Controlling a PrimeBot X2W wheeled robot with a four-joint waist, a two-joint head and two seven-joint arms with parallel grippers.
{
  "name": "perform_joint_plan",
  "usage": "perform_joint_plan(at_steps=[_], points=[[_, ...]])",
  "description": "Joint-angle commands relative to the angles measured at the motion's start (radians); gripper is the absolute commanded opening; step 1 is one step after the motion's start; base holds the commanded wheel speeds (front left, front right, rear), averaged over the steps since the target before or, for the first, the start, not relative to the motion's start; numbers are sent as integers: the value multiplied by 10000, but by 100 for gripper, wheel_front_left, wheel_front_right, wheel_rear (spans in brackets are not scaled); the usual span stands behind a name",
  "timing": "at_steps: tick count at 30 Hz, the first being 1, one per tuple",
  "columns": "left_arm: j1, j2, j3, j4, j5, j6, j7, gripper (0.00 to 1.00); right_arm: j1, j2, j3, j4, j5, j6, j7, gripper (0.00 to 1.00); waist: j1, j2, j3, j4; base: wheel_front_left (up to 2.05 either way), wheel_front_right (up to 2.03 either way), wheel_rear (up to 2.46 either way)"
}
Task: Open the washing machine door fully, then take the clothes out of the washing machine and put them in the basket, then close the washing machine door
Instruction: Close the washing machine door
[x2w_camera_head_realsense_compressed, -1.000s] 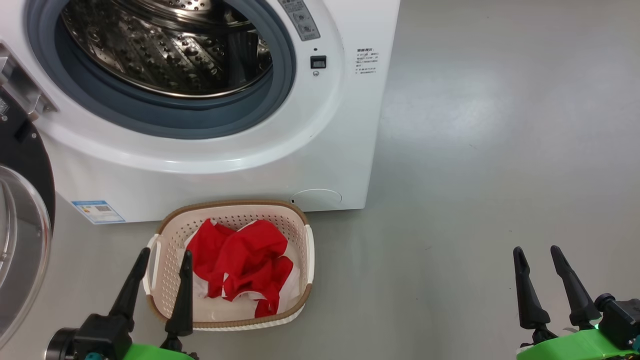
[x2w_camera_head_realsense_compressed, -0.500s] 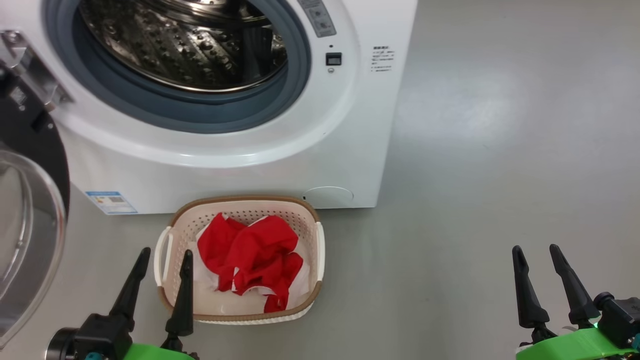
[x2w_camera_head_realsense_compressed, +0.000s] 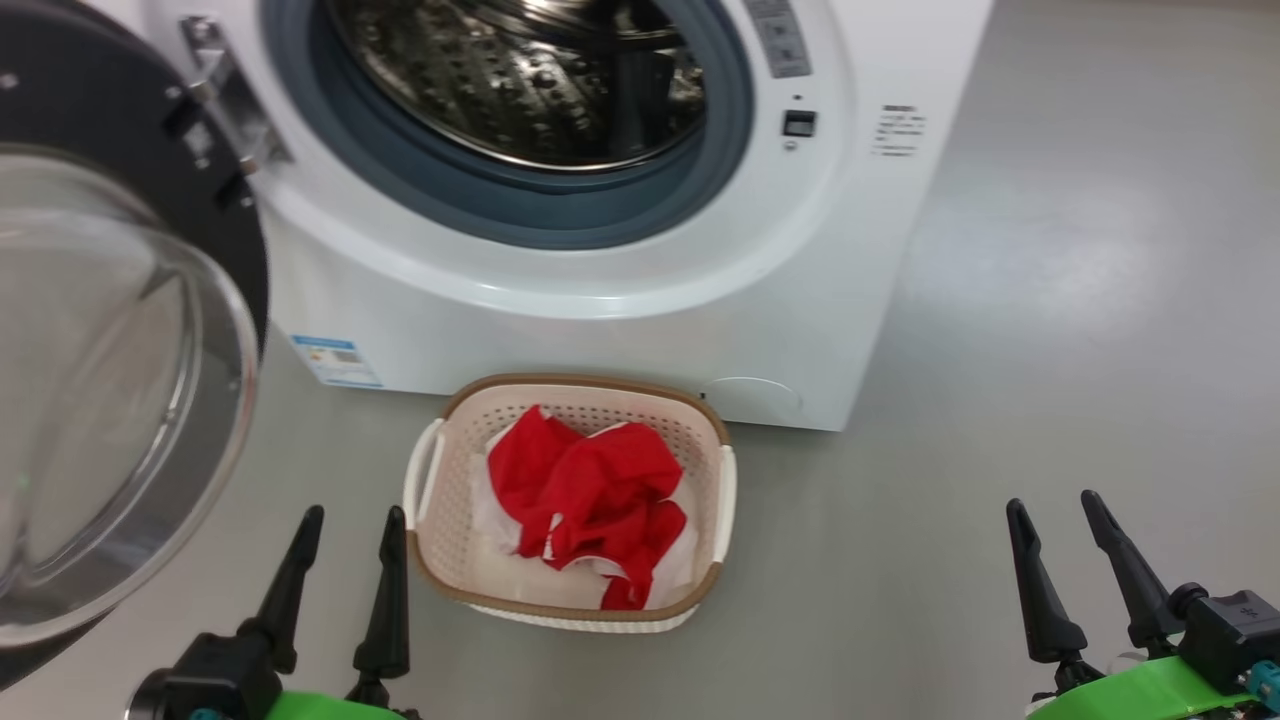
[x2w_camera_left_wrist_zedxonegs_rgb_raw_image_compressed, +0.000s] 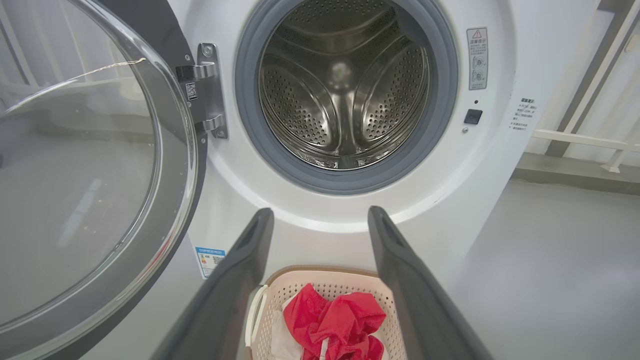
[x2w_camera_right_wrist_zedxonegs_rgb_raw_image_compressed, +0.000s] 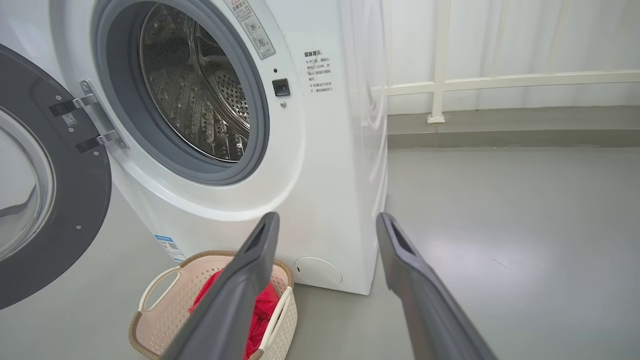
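Observation:
The white washing machine (x2w_camera_head_realsense_compressed: 640, 330) (x2w_camera_left_wrist_zedxonegs_rgb_raw_image_compressed: 490, 165) (x2w_camera_right_wrist_zedxonegs_rgb_raw_image_compressed: 330, 165) stands with its steel drum bare inside. Its door (x2w_camera_head_realsense_compressed: 110, 380) (x2w_camera_left_wrist_zedxonegs_rgb_raw_image_compressed: 90, 165) (x2w_camera_right_wrist_zedxonegs_rgb_raw_image_compressed: 55, 200), black-rimmed with a clear bowl window, hangs swung open at the left. On the floor before the machine sits the cream basket (x2w_camera_head_realsense_compressed: 445, 575) (x2w_camera_left_wrist_zedxonegs_rgb_raw_image_compressed: 260, 312) (x2w_camera_right_wrist_zedxonegs_rgb_raw_image_compressed: 165, 315), and the red clothes (x2w_camera_head_realsense_compressed: 590, 500) (x2w_camera_left_wrist_zedxonegs_rgb_raw_image_compressed: 335, 320) (x2w_camera_right_wrist_zedxonegs_rgb_raw_image_compressed: 262, 310) with white parts lie in it. My left gripper (x2w_camera_head_realsense_compressed: 355, 515) (x2w_camera_left_wrist_zedxonegs_rgb_raw_image_compressed: 320, 215) is open, low at the left beside the basket, holding nothing. My right gripper (x2w_camera_head_realsense_compressed: 1050, 500) (x2w_camera_right_wrist_zedxonegs_rgb_raw_image_compressed: 327, 220) is open over bare floor at the right.
Grey floor (x2w_camera_head_realsense_compressed: 1050, 300) spreads to the right of the machine. A pale railing (x2w_camera_right_wrist_zedxonegs_rgb_raw_image_compressed: 500, 82) and a low ledge run along the wall behind. A blue label (x2w_camera_head_realsense_compressed: 335, 362) marks the machine's lower left corner.
The head camera has swung left, so the machine, basket and door sit further right in its view and more of the door shows. Both grippers stay open as they move level.

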Motion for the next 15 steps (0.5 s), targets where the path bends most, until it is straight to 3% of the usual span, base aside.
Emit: perform_joint_plan(at_steps=[1, 15], points=[[81, 96, 213, -202, -88, 130, -49, 100, -382, -198, 336, -174, -91, 65, -65, 100, 0, 0, -105, 636, 0, 0, 0], [592, 95, -133, -205, -456, 538, -49, 100, -233, -388, 938, 20, -37, 65, -65, 100, 0, 0, -541, 2671, 0, 0, 0]])
